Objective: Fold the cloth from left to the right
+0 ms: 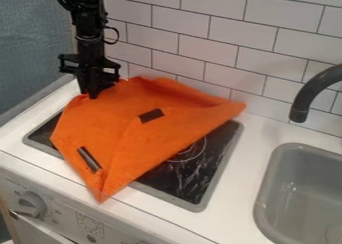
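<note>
The black gripper (90, 92) points down at the upper left, its tips at the back left edge of the orange cloth (133, 133). How far its fingers are apart, and whether cloth is between them, I cannot tell. Spread over much of the black stove top (180, 180), the cloth has creases and a raised, rumpled back edge along the wall. One corner points right near the tiles, another hangs toward the front edge of the counter. Two dark patches lie on the cloth, one near its middle and one at the front left.
A grey sink (300, 188) is set into the white counter (244, 163) at the right, with a dark curved faucet (307, 95) above it. White wall tiles (214, 48) rise behind the stove. A knob (30, 204) sits on the front panel.
</note>
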